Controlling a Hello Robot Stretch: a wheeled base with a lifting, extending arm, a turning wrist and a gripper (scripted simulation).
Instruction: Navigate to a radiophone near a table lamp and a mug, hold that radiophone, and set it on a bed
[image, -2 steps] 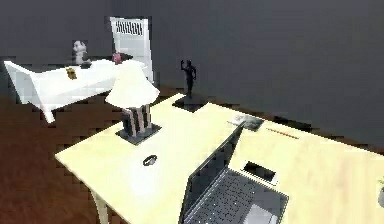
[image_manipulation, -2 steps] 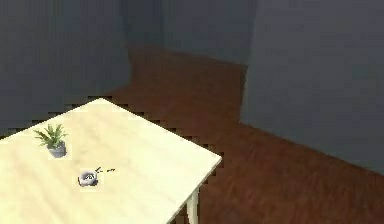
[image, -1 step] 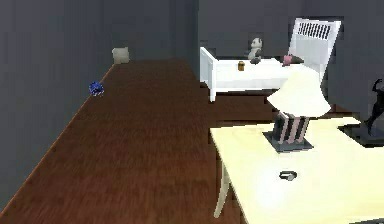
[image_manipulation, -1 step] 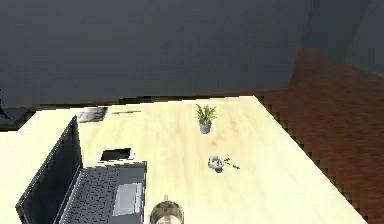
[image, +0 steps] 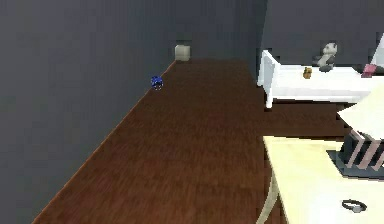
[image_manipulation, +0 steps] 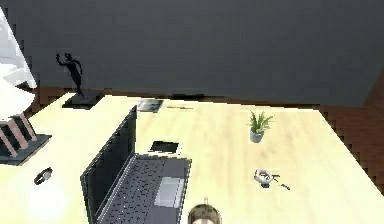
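While the hunt for the radiophone appears to be the step in hand, the robot stands alongside a pale wooden desk (image_manipulation: 220, 125) in a dark-walled room with a brown plank floor (image: 170, 140). In the arm side view a white table lamp (image_manipulation: 8, 55) stands at the desk's ten o'clock, with a dark striped base under its shade. What looks like a mug (image_manipulation: 205, 215) sits at six o'clock, near an open laptop (image_manipulation: 140, 188). Which of the small things here is the radiophone cannot be told; a dark flat slab (image_manipulation: 165, 147) just beyond the laptop is one candidate. A potted plant (image_manipulation: 259, 126) stands at two o'clock and a dark figurine (image_manipulation: 72, 75) at eleven. In the forward view a white bed (image: 300, 88) bearing a stuffed toy and small items lies at two o'clock across the floor. The gripper's state cannot be told. The next move, on this evidence, calls for singling out the radiophone and drawing level with it before any reach; the bed comes after that.
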